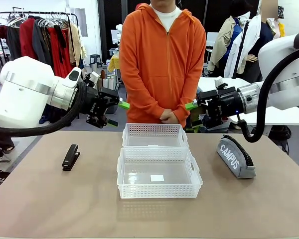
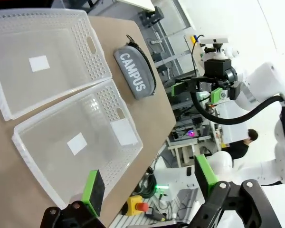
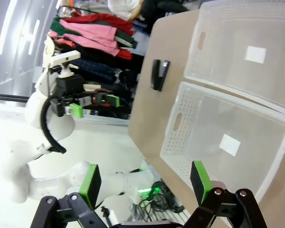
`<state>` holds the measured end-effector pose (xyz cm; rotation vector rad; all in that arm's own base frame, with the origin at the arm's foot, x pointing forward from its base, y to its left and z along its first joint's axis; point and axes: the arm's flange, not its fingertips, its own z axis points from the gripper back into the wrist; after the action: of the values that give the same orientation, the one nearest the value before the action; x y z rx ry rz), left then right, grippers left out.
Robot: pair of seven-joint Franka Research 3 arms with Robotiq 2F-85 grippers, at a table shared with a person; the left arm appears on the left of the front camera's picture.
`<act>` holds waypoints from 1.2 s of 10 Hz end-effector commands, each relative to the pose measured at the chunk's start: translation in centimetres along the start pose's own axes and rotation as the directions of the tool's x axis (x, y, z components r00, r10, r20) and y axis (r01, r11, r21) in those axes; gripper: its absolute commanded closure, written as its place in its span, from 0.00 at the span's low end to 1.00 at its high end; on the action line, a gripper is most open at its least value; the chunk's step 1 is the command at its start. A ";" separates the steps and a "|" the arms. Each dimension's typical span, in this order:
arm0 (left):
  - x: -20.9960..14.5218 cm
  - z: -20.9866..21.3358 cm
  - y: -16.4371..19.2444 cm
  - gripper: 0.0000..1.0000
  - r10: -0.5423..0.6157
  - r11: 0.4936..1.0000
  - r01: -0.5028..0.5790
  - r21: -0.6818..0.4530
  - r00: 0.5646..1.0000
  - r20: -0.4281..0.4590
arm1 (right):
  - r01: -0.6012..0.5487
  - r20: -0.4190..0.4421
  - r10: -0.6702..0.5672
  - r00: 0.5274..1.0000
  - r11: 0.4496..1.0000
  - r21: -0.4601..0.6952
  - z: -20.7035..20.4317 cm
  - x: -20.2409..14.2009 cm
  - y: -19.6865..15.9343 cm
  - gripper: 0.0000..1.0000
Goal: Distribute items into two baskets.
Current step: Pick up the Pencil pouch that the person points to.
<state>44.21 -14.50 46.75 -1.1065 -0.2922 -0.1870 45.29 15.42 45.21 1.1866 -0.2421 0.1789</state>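
Note:
Two translucent-white lattice baskets stand end to end at the table's middle, the near basket (image 1: 157, 191) in front of the far basket (image 1: 154, 134), both empty. A small black stapler (image 1: 71, 157) lies left of them and the grey "CAMPUS" pouch (image 1: 235, 157) lies to their right. My left gripper (image 1: 117, 113) hovers open above the table's far left, behind the stapler. My right gripper (image 1: 193, 117) hovers open above the far right, behind the pouch. The left wrist view shows its own gripper (image 2: 149, 183) open, both baskets (image 2: 97, 52) and the pouch (image 2: 135, 72). The right wrist view shows its gripper (image 3: 145, 183) open and the stapler (image 3: 160, 75).
A person in an orange hoodie (image 1: 162, 59) stands at the table's far edge with hands clasped (image 1: 169, 117) just behind the far basket. Clothes racks (image 1: 40, 35) and other tables lie beyond. Bare tabletop (image 1: 65, 204) stretches in front of the baskets and at both sides.

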 end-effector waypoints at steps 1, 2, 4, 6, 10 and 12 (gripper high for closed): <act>1.9 1.0 -0.2 0.00 0.117 0.987 -0.117 -0.114 0.993 -0.014 | 0.075 -0.001 -0.076 0.997 0.982 0.171 0.9 2.0 0.5 0.00; 2.4 1.6 -0.4 0.00 0.136 0.976 -0.137 -0.170 0.991 -0.018 | 0.081 0.004 -0.084 0.996 0.977 0.199 1.4 2.4 0.7 0.00; 3.2 2.8 -0.6 0.00 0.156 0.951 -0.151 -0.271 0.988 -0.005 | 0.132 -0.022 -0.131 0.991 0.952 0.276 3.0 3.0 1.3 0.00; 3.6 4.1 -0.4 0.00 0.196 0.913 -0.183 -0.364 0.981 -0.004 | 0.172 -0.004 -0.180 0.984 0.938 0.301 4.7 4.2 1.7 0.00; 3.7 4.6 -0.2 0.00 0.209 0.899 -0.189 -0.395 0.978 0.010 | 0.229 -0.026 -0.236 0.971 0.903 0.363 6.4 5.8 1.8 0.00; 3.7 4.2 0.2 0.00 0.190 0.919 -0.176 -0.353 0.982 0.006 | 0.195 -0.001 -0.206 0.979 0.924 0.330 6.5 5.7 1.4 0.00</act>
<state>46.96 -10.43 49.69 -1.4956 -0.1850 -0.0437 49.39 9.81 50.00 1.5456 -0.0962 0.0184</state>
